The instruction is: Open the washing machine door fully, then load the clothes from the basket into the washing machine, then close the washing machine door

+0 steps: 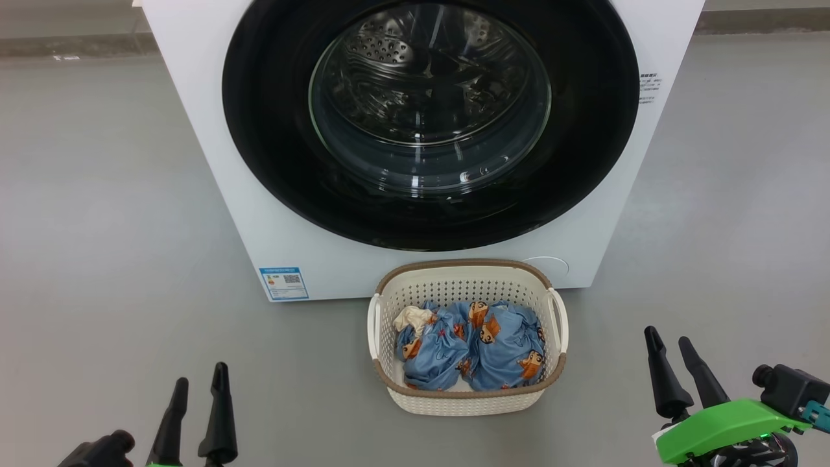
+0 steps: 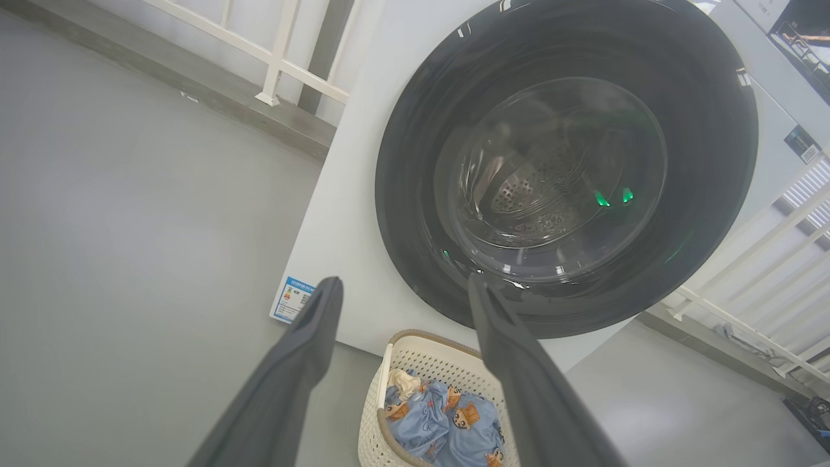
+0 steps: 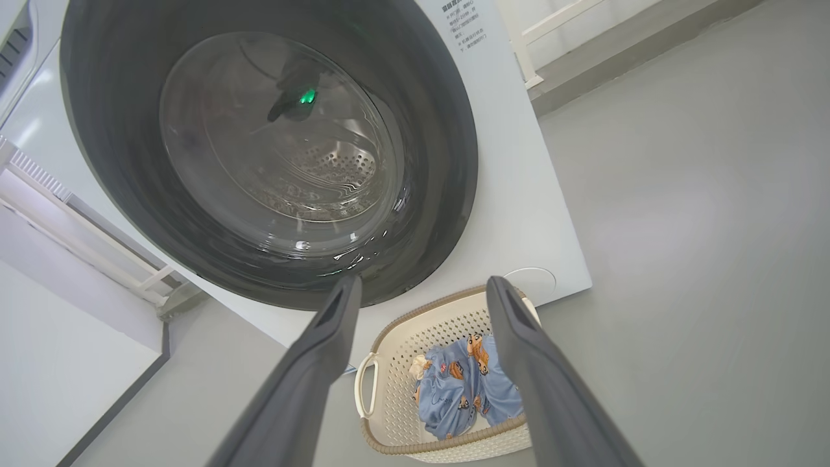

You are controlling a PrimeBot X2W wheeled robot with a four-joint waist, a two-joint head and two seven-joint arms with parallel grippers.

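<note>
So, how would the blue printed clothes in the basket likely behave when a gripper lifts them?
The clothes lie crumpled in soft folds, so probably floppy, sagging from any pinch. Thin fabric, likely light. Bunched with the cream cloth in the basket, one grasp may drag several pieces.
</note>
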